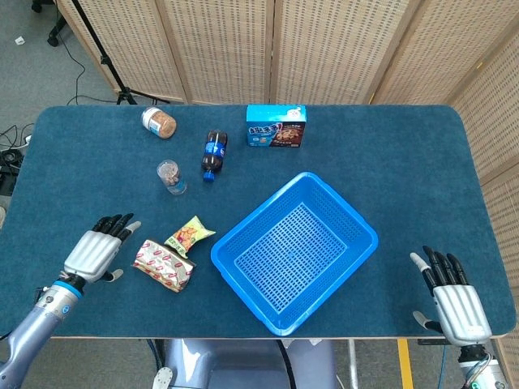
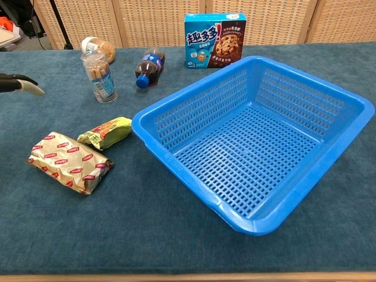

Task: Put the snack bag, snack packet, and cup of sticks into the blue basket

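The foil snack bag (image 1: 164, 265) (image 2: 70, 162) with red markings lies left of the blue basket (image 1: 357, 220) (image 2: 154, 121). A small yellow-green snack packet (image 1: 189, 235) (image 2: 107, 132) lies between them. The clear cup of sticks (image 1: 170, 177) (image 2: 99, 76) stands upright farther back. My left hand (image 1: 98, 253) hovers open just left of the snack bag, fingers spread; only its fingertips (image 2: 22, 86) show in the chest view. My right hand (image 1: 452, 298) is open near the table's front right corner, holding nothing.
A cola bottle (image 1: 213, 153) (image 2: 149, 66) lies on its side to the right of the cup. A blue cookie box (image 1: 276, 126) (image 2: 212, 40) stands at the back. A jar (image 1: 159, 122) (image 2: 100, 47) lies at the back left. Folding screens stand behind the table.
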`<state>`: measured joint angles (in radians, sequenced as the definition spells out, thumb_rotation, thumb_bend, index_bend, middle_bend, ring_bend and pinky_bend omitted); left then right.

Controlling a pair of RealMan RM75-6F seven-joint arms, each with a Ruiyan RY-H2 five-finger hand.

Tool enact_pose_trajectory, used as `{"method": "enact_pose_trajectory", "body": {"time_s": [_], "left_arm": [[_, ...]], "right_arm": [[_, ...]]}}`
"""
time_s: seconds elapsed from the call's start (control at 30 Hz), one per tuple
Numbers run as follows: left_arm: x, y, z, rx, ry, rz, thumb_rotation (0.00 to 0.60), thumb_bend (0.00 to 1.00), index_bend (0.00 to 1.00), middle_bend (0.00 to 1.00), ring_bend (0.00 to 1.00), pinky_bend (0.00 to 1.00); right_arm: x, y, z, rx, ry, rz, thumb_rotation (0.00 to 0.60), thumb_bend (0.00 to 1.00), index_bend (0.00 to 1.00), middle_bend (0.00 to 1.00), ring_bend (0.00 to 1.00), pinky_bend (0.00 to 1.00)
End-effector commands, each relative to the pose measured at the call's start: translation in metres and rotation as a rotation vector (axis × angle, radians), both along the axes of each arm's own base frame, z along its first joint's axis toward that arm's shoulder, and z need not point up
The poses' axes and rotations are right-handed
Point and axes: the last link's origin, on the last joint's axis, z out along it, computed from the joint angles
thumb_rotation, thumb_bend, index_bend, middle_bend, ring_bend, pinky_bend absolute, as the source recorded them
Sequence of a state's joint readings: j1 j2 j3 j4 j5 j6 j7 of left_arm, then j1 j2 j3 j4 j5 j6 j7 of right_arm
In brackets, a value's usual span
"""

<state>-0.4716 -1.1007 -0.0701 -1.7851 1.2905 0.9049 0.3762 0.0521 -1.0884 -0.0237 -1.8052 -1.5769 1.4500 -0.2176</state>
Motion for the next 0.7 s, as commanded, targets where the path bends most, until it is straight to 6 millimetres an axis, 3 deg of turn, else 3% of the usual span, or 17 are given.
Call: {"method": "enact_pose_trajectory", "body": {"time_s": [0.03, 0.33, 0.47, 0.7], "left_arm": [[0.009, 0.009, -0.013, -0.039, 0.026, -0.026, 0.6, 0.19, 0.07, 0.0, 0.0, 0.1], [0.019, 0.001, -0.037, -0.127, 0.072, -0.069, 0.6, 0.2, 0.17, 0.0, 0.0, 0.1], [0.021, -0.01, -0.044, -0.166, 0.097, -0.086, 0.6, 0.2, 0.18, 0.0, 0.0, 0.1], [0.02, -0.01, -0.049, -0.173, 0.105, -0.077, 0.6, 0.21, 0.19, 0.0, 0.0, 0.1]], "right_arm": [[0.001, 0.001, 0.002, -0.004, -0.005, 0.005, 0.6, 0.13, 0.09, 0.0, 0.0, 0.0], [0.001, 0.002, 0.009, -0.024, -0.028, 0.009, 0.6, 0.13, 0.09, 0.0, 0.0, 0.0], [0.001, 0.003, 0.012, -0.031, -0.033, 0.011, 0.6, 0.13, 0.09, 0.0, 0.0, 0.0], [0.001, 0.003, 0.012, -0.03, -0.033, 0.013, 0.6, 0.13, 0.09, 0.0, 0.0, 0.0]]}}
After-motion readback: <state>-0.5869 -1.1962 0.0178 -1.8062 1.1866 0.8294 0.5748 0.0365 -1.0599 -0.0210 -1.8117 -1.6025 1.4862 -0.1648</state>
